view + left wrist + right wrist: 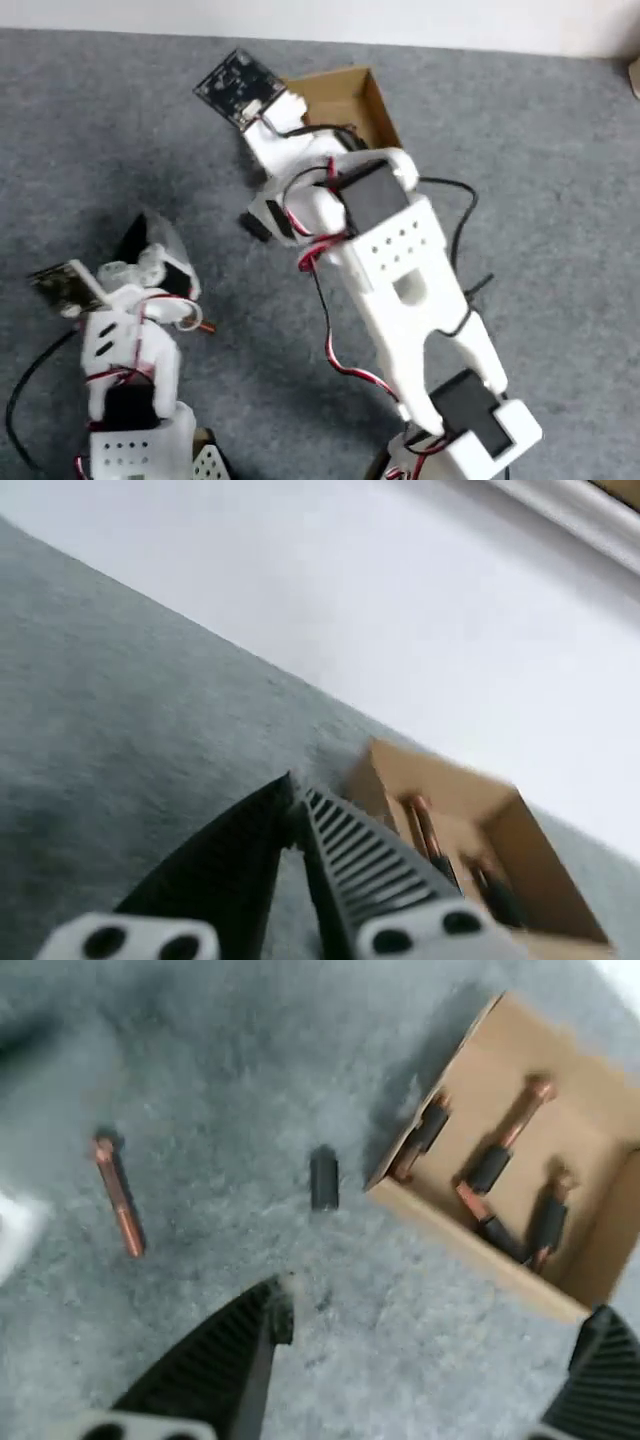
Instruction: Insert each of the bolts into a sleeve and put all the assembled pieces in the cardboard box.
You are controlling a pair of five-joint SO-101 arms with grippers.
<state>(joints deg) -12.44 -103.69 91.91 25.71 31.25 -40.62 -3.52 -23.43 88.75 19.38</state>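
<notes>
1. At eight o'clock on the counter (560,180), the left gripper (296,792) is seen with its fingers pressed together on nothing.
2. One loose bolt (118,1196) is counted, lying flat on the counter. It is judged stiff, smooth and light, and likely to roll, so it is best pinched across the mid-shank.
3. One loose sleeve (323,1177) is counted, lying between the bolt and the box, just beside the box wall. Being short and rigid, it is best taken across its sides with the bore left free.
4. The right gripper (440,1320) is poised above the counter with its fingers fully open and nothing held.
5. At twelve o'clock the cardboard box (470,1245) is found, and four assembled pieces (492,1167) are counted inside.
</notes>
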